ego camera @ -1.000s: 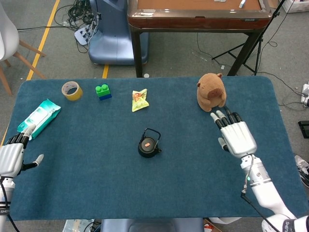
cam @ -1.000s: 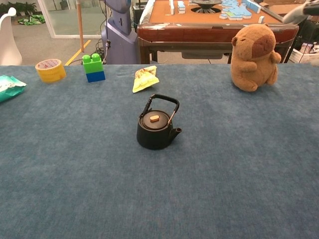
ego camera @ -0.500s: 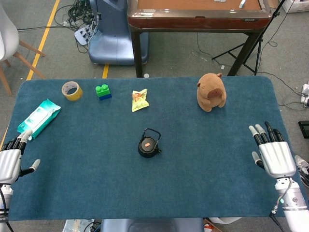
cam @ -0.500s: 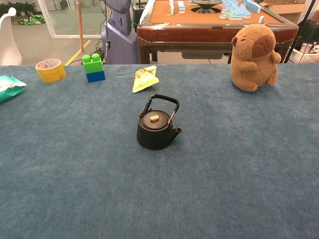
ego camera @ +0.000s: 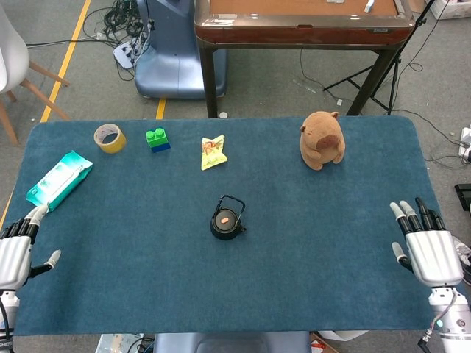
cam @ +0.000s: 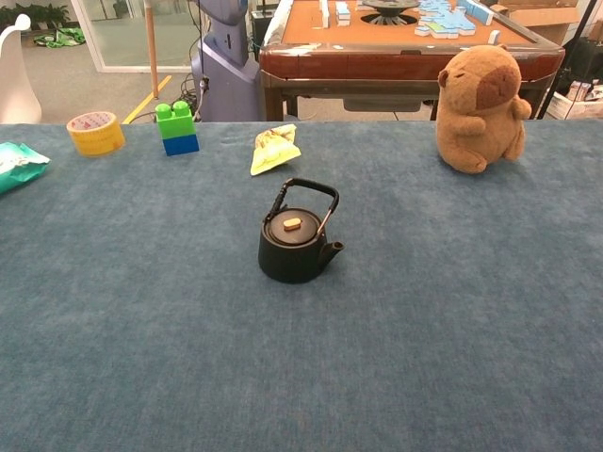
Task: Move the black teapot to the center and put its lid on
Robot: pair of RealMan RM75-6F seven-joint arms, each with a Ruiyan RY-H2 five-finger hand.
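The black teapot [ego camera: 227, 219] [cam: 297, 247] stands upright near the middle of the blue table [ego camera: 132, 243], handle raised. Its lid [ego camera: 224, 218] [cam: 293, 227], with an orange knob, sits on top of it. My left hand [ego camera: 15, 253] hovers at the table's left front edge, fingers apart and empty. My right hand [ego camera: 425, 248] is at the right front edge, fingers spread, holding nothing. Both hands are far from the teapot. Neither hand shows in the chest view.
At the back of the table lie a yellow tape roll [ego camera: 109, 137], a green and blue brick [ego camera: 157, 139], a snack packet [ego camera: 213, 152] and a brown capybara plush [ego camera: 322, 140]. A teal wipes pack [ego camera: 59, 179] lies at the left edge.
My right hand has drawn back from beside the plush to the table's right front edge. My left hand has slid a little lower. The teapot has not moved.
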